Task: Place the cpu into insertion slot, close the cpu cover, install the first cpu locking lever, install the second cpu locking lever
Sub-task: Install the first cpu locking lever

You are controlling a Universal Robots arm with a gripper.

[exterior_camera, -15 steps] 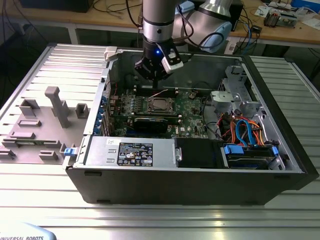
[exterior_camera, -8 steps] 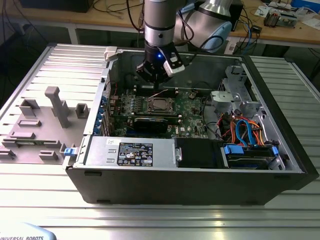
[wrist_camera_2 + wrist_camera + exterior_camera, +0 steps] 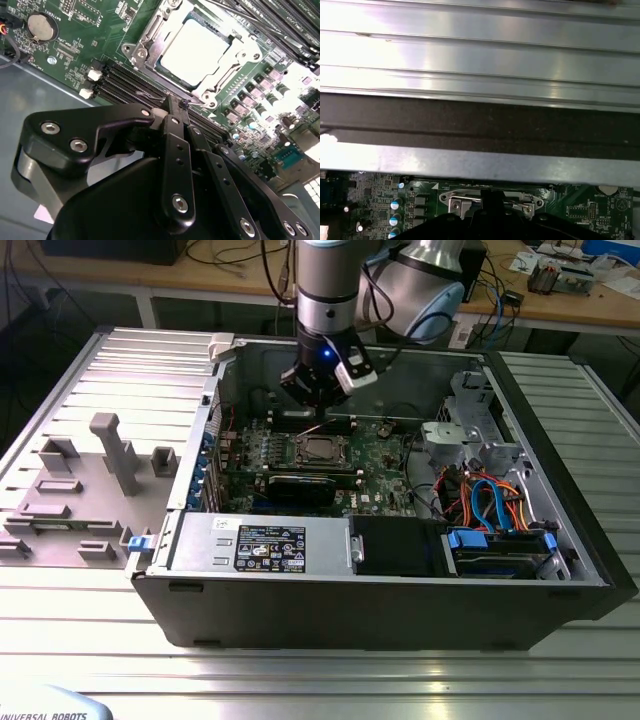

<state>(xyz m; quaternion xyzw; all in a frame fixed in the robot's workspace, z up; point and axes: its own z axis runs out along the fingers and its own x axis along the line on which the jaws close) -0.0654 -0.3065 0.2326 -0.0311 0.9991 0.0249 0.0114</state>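
The cpu (image 3: 196, 51) sits in the insertion slot (image 3: 150, 37) on the green board (image 3: 85, 30), its pale metal top showing through the silver cpu cover (image 3: 239, 54) closed around it. The tool (image 3: 176, 107) hangs just beside the slot's edge, its fingers pressed together, holding nothing. Its dark body hides the nearer board.

Cpu (image 3: 201, 50): seated in insertion slot (image 3: 319, 449), under cpu cover (image 3: 150, 42).
Claw (image 3: 175, 107): above memory slots (image 3: 135, 85), just beside the socket.
Motherboard (image 3: 385, 455): inside computer case (image 3: 400, 610).
Power supply (image 3: 260, 543): in front of board.
Case: on counter (image 3: 300, 680).
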